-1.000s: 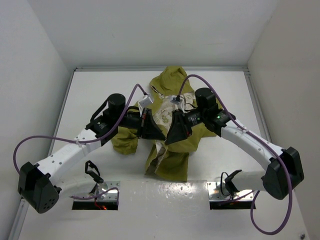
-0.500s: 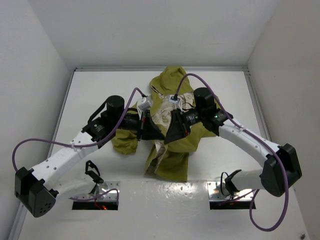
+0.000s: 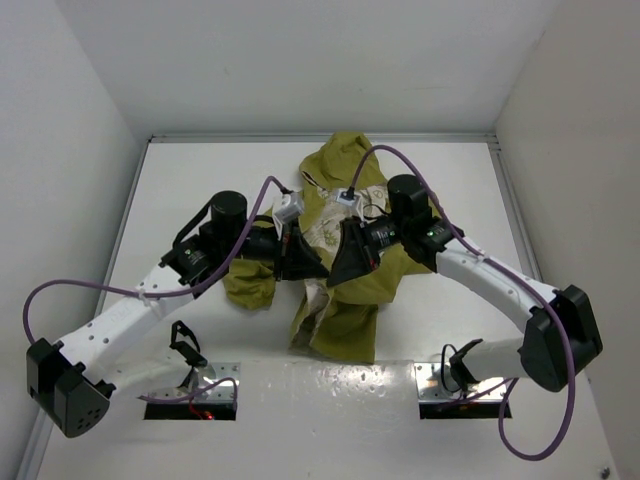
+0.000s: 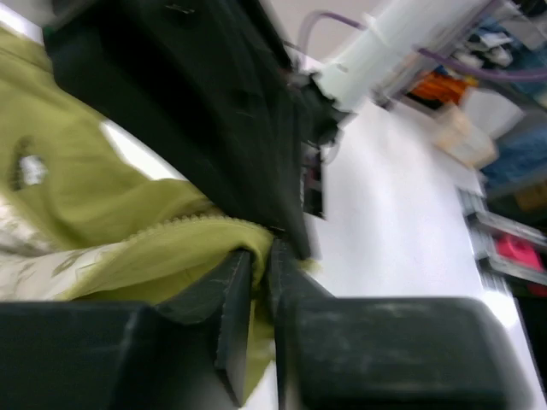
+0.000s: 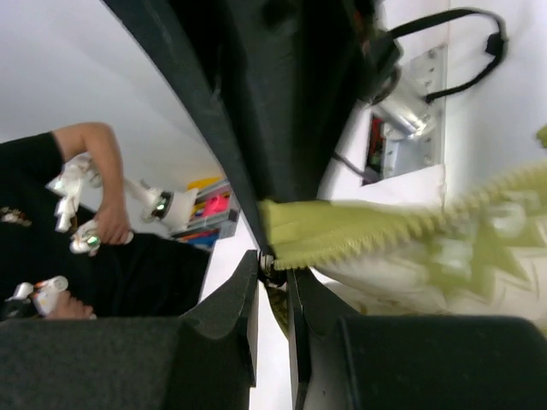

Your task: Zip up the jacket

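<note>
The olive-green jacket (image 3: 352, 175) lies crumpled at the table's middle, its cream doodle lining (image 3: 327, 236) showing between the arms. My left gripper (image 3: 318, 274) is opening on the jacket's front edge with its zipper teeth (image 4: 184, 224). My right gripper (image 3: 334, 280) is shut on the other front edge, with a small metal piece at the end of the zipper teeth (image 5: 359, 243) between its jaws. The two grippers meet tip to tip over the lower front of the jacket. In the left wrist view the right gripper's black body fills the upper left.
White walls close in the table on three sides. Two metal base plates (image 3: 192, 385) (image 3: 450, 382) sit at the near edge. A sleeve (image 3: 250, 283) bunches under my left arm. In the right wrist view a person in black stands beyond the table.
Both grippers have stayed almost where they were. The jacket's lower front has hardly shifted either.
</note>
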You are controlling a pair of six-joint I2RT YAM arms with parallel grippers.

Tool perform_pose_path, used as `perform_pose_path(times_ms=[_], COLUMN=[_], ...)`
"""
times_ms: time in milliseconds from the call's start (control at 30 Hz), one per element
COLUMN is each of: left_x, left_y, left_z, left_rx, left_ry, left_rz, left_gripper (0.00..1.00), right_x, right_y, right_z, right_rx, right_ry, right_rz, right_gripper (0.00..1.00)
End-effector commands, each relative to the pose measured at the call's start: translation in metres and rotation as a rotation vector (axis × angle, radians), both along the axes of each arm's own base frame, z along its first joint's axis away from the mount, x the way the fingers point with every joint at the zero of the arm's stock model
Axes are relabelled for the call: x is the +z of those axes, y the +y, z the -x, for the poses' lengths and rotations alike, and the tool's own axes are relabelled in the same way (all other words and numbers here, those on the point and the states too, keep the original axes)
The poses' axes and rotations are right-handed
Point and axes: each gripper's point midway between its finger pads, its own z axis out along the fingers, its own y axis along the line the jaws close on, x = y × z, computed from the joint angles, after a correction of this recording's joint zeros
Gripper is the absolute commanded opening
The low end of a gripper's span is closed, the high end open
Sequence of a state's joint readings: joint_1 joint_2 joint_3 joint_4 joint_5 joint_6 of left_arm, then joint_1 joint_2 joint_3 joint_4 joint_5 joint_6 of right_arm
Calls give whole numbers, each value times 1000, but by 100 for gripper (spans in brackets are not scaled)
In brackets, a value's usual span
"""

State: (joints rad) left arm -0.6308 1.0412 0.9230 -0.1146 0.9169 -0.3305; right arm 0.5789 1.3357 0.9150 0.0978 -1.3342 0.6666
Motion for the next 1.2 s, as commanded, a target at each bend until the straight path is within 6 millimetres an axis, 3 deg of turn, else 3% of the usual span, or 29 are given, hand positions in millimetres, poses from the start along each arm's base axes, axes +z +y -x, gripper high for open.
perform_pose_path(times_ms=[0,67,100,167,200,267,300,400,433,467,600,700,900,1167], left_x=[10,25,19,35,30,39,37,37,33,37,23,3,-19,-18], left_y=[-1,10,13,25,30,37,37,39,39,40,42,47,48,42], left_z=[-36,-40,-46,-44,-43,-30,-24,-9,-6,0,9,-6,-8,-21], left_rx=[164,228,252,303,315,290,271,215,200,183,179,278,319,344], left_ry=[-126,-115,-110,-126,-114,-116,-103,-81,-59,-54,40,138,271,284], left_rz=[3,45,38,92,91,129,131,129,126,136,113,61,47,86], left_gripper=[25,61,67,72,72,72,70,47,34,32,38,44,49,49], right_x=[18,14,13,11,12,17,17,19,17,15,17,20,23,19], right_y=[2,3,2,3,2,5,6,12,12,14,24,33,41,43], right_z=[22,16,10,0,-6,-16,-20,-32,-36,-38,-52,-56,-68,-73], right_rx=[112,81,55,3,-20,-62,-80,-142,-164,-176,-245,-246,-271,-280], right_ry=[-59,-52,-52,-32,-20,-29,49,124,141,161,230,261,303,320], right_rz=[-69,-56,-53,-39,-40,-81,-59,-67,-65,-63,-68,-69,-54,-36], right_gripper=[0,0,0,0,0,0,0,0,0,0,0,0,0,0])
